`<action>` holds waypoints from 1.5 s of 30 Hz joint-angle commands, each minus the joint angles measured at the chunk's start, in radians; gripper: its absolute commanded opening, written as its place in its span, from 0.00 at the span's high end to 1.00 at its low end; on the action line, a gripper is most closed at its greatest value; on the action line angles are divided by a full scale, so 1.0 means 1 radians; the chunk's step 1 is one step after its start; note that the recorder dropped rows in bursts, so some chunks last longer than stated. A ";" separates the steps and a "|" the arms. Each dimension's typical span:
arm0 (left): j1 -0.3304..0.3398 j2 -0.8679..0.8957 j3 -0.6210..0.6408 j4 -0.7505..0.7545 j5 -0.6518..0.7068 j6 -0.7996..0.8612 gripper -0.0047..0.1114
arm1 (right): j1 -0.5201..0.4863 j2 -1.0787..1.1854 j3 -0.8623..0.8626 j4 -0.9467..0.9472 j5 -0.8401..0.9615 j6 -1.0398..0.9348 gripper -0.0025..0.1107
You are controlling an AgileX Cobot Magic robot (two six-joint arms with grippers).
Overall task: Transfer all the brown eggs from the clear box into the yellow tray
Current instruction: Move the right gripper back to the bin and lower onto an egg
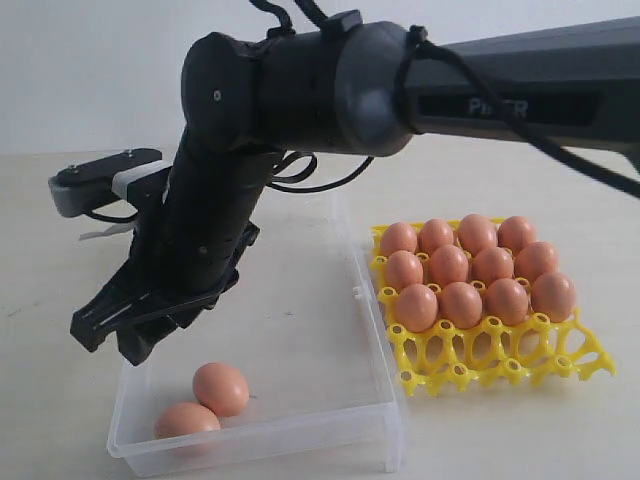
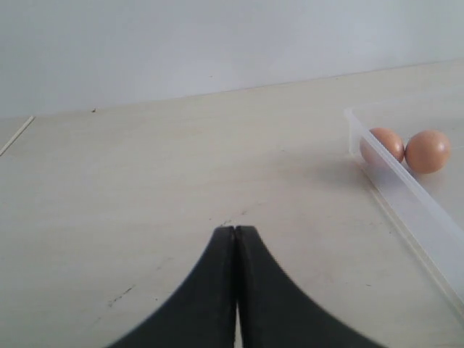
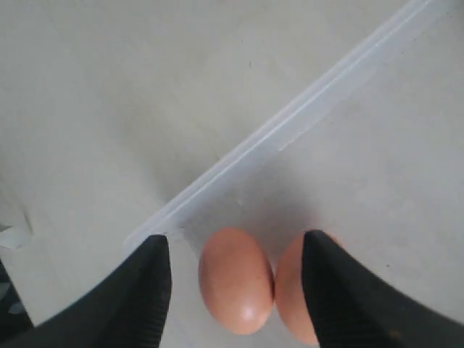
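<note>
Right wrist view: brown egg (image 3: 236, 281), long axis along parted gripper (image 3: 235, 241)

Right hand (image 3: 235, 246) agape, left hand (image 2: 235, 232) closed.

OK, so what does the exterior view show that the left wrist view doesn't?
Only the exterior view shows the yellow tray with twelve brown eggs seated in it. It also shows the right gripper, open, hanging over the clear box. Only the left wrist view shows the left gripper, shut, over bare table. Both views show the two eggs lying side by side in a corner of the box, and that box's wall.
</note>
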 commanded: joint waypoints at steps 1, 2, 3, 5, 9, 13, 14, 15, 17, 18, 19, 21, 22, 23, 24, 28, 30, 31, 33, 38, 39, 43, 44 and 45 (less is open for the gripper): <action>-0.001 0.001 -0.004 0.001 -0.013 -0.004 0.96 | 0.002 0.039 -0.028 -0.096 0.036 0.016 0.50; -0.001 0.001 -0.004 0.001 -0.013 -0.004 0.96 | 0.002 0.044 -0.031 -0.115 0.038 0.030 0.50; -0.001 0.001 -0.004 0.001 -0.013 -0.004 0.96 | 0.002 0.052 -0.034 -0.130 0.038 0.038 0.50; -0.001 0.001 -0.004 0.001 -0.013 -0.004 0.96 | 0.002 0.063 -0.038 -0.141 0.038 0.040 0.50; -0.001 0.001 -0.004 0.001 -0.013 -0.004 0.96 | 0.002 0.091 -0.052 -0.139 0.047 0.055 0.50; -0.001 0.001 -0.004 0.001 -0.013 -0.004 0.96 | 0.002 0.103 -0.054 -0.138 0.049 0.057 0.50; -0.001 0.001 -0.004 0.001 -0.013 -0.004 0.96 | 0.002 0.107 -0.054 -0.140 0.052 0.057 0.50; -0.001 0.001 -0.004 0.001 -0.013 -0.004 0.96 | 0.002 0.110 -0.054 -0.140 0.051 0.057 0.50; -0.001 0.001 -0.004 0.001 -0.013 -0.004 0.96 | 0.002 0.112 -0.054 -0.141 0.047 0.057 0.50; -0.001 0.001 -0.004 0.001 -0.013 -0.004 0.96 | 0.002 0.114 -0.054 -0.141 0.042 0.057 0.50; -0.001 0.001 -0.004 0.001 -0.013 -0.004 0.96 | 0.002 0.116 -0.054 -0.146 0.033 0.057 0.50; -0.001 0.001 -0.004 0.001 -0.013 -0.004 0.96 | 0.002 0.121 -0.054 -0.164 0.029 0.057 0.50; -0.001 0.001 -0.004 0.001 -0.013 -0.004 0.96 | 0.002 0.124 -0.054 -0.167 0.029 0.057 0.50; -0.001 0.001 -0.004 0.001 -0.013 -0.004 0.96 | 0.002 0.127 -0.054 -0.169 0.031 0.057 0.50; -0.001 0.001 -0.004 0.001 -0.013 -0.004 0.96 | 0.002 0.133 -0.054 -0.171 0.033 0.057 0.50; -0.001 0.001 -0.004 0.001 -0.013 -0.004 0.96 | 0.002 0.156 -0.054 -0.177 0.033 0.057 0.50; -0.001 0.001 -0.004 0.001 -0.013 -0.004 0.96 | 0.002 0.162 -0.054 -0.183 0.027 0.057 0.50; -0.001 0.001 -0.004 0.001 -0.013 -0.004 0.96 | 0.002 0.162 -0.054 -0.185 0.025 0.057 0.50; -0.001 0.001 -0.004 0.001 -0.013 -0.004 0.96 | 0.002 0.162 -0.054 -0.185 0.020 0.057 0.50; -0.001 0.001 -0.004 0.001 -0.013 -0.004 0.96 | 0.002 0.162 -0.054 -0.189 0.022 0.057 0.50; -0.001 0.001 -0.004 0.001 -0.013 -0.004 0.96 | 0.002 0.165 -0.054 -0.189 0.024 0.057 0.50; -0.001 0.001 -0.004 0.001 -0.013 -0.004 0.96 | 0.002 0.172 -0.054 -0.193 0.033 0.057 0.50; -0.001 0.001 -0.004 0.001 -0.013 -0.004 0.96 | 0.002 0.172 -0.054 -0.193 0.036 0.057 0.50; -0.001 0.001 -0.004 0.001 -0.013 -0.004 0.96 | 0.002 0.172 -0.054 -0.193 0.041 0.057 0.50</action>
